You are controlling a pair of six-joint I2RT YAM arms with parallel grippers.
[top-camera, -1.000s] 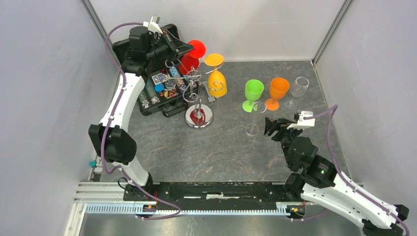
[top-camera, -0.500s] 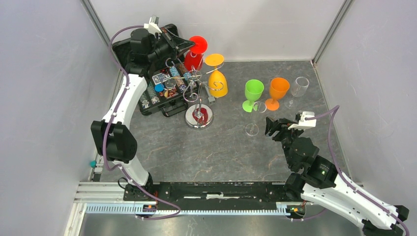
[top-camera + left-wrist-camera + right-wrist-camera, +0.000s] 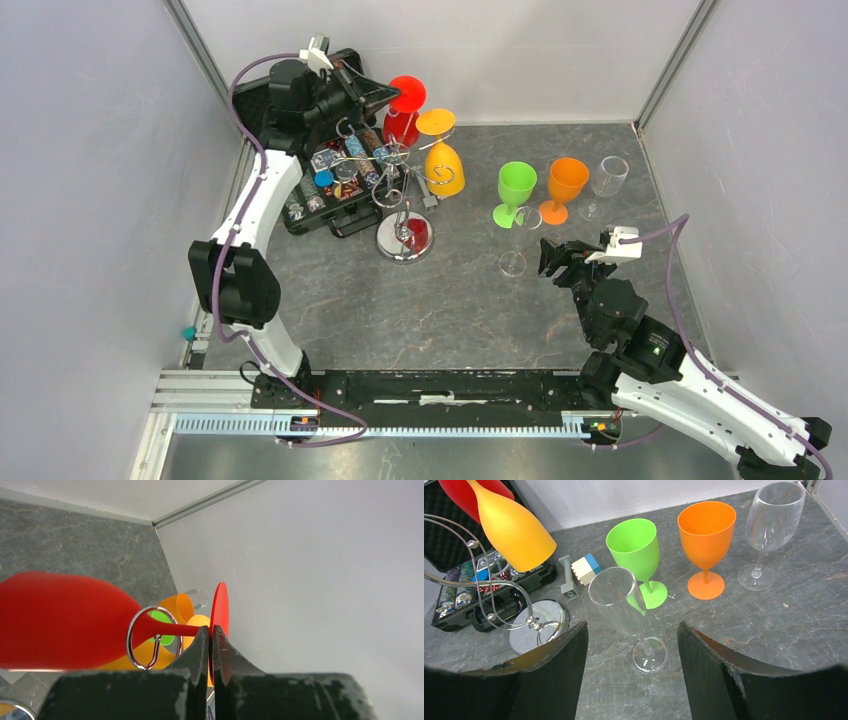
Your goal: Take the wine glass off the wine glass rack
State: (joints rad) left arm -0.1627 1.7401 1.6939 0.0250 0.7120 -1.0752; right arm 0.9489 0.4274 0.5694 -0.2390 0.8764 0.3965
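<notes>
The silver wire wine glass rack (image 3: 404, 235) stands on its round mirror base left of centre. A red wine glass (image 3: 399, 122) hangs upside down at its back, with a yellow one (image 3: 442, 168) beside it. My left gripper (image 3: 385, 95) is shut on the red glass's round foot (image 3: 219, 611); the stem passes through a wire hook ring (image 3: 150, 637). My right gripper (image 3: 548, 258) is open and empty, well above the table, facing a clear flute (image 3: 624, 610). The rack's wire arms (image 3: 484, 595) show at the left of the right wrist view.
A black case of coloured chips (image 3: 320, 175) lies left of the rack. A green glass (image 3: 515, 190), an orange glass (image 3: 565, 185), a clear glass (image 3: 606, 180) and the flute (image 3: 513, 262) stand right of centre. Small blocks (image 3: 585, 569) lie by the rack. Walls enclose the table.
My left gripper has moved right and a little back with the red glass's foot in it, tilting the glass. The right arm has barely moved.
</notes>
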